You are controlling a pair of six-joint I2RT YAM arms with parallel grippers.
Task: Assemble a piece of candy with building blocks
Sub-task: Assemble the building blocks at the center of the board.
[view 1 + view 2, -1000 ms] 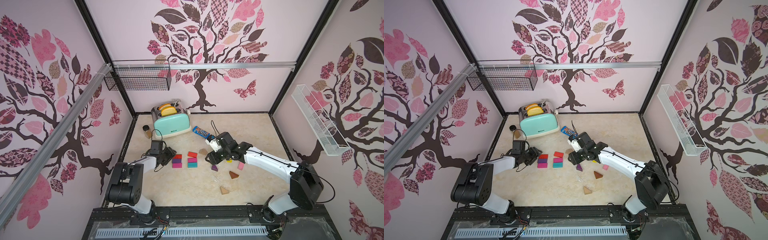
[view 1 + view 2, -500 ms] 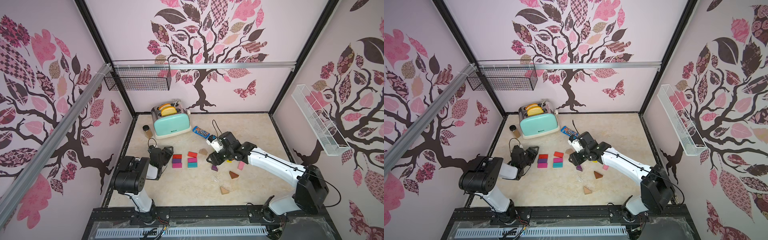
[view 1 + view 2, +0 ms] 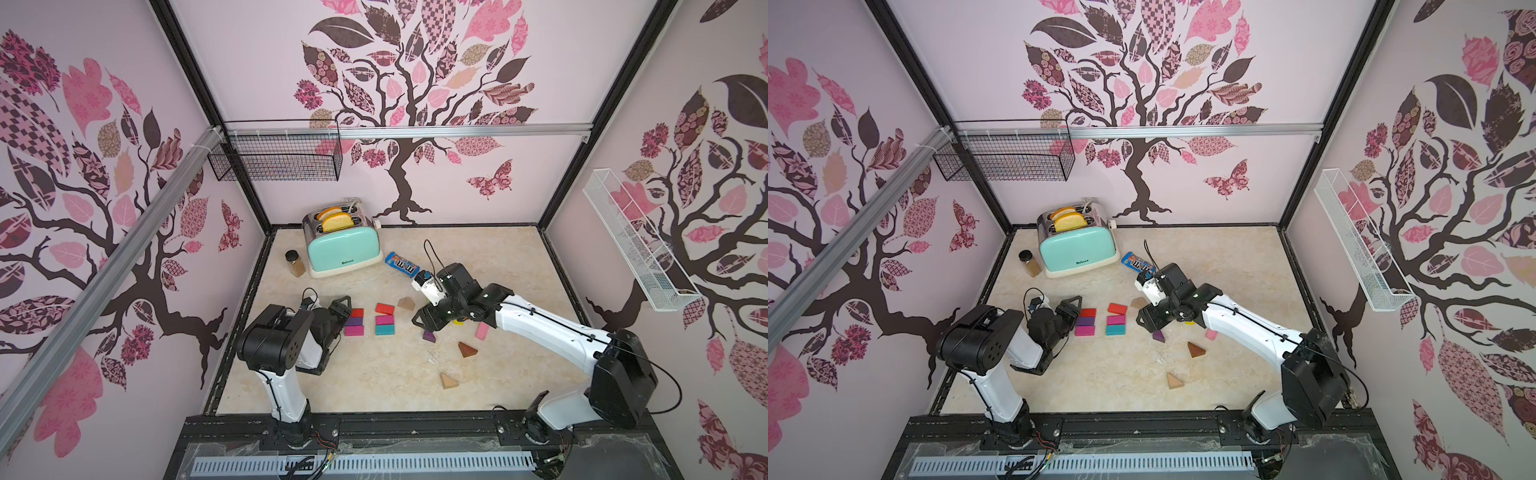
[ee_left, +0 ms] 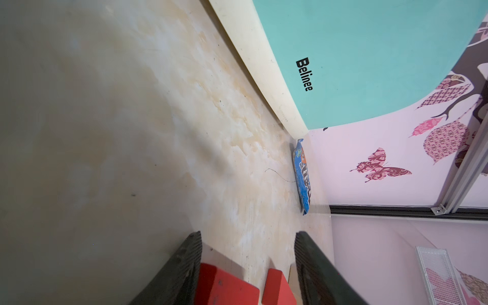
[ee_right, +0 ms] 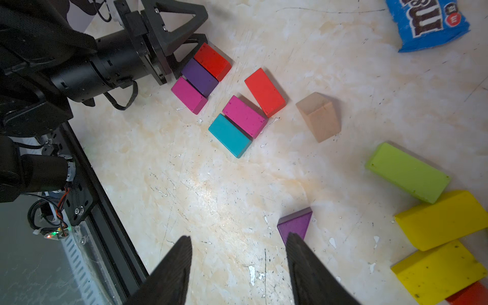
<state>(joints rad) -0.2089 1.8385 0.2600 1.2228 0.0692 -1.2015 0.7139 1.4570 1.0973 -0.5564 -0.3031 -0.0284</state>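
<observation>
Clock: 12 o'clock is the back wall, as in both top views.
Built blocks: 2 columns of 3 lie flat on the table [image 3: 374,374], left of centre. The red block [image 3: 357,312], purple block [image 3: 354,321] and magenta block [image 3: 354,330] touch side by side. Across a gap at their 3 o'clock, a second red block [image 3: 385,308] sits skewed beside a second magenta block [image 3: 384,320] and a teal block [image 3: 385,329].
Loose blocks: a tan block [image 3: 406,303] lies at 2 o'clock of the columns. The purple triangle [image 3: 429,336], brown triangle [image 3: 467,350] and tan triangle [image 3: 449,380] trail toward 5 o'clock. A pink block [image 3: 482,331] lies beside the right arm.
Left gripper [image 3: 344,308]: at 9 o'clock of the first column, jaws about half apart, clamping nothing.
Right gripper [image 5: 239,237]: raised over bare table, jaws about half apart and empty, with the purple triangle just beside 1 fingertip.
Handling: probably light, stiff painted wood that slides easily and will not crush. Take rectangles across their short width and triangles across the 2 flat faces.
Right wrist only: a green block [image 5: 408,173] and 2 yellow blocks [image 5: 443,219], almost hidden under the arm from above.
Left wrist only: the red block shows between the jaws, but contact cannot be told. The toaster [image 4: 369,52] and candy packet [image 4: 302,174] lie beyond.
Top views only: the brown and tan triangles and the pink block.
</observation>
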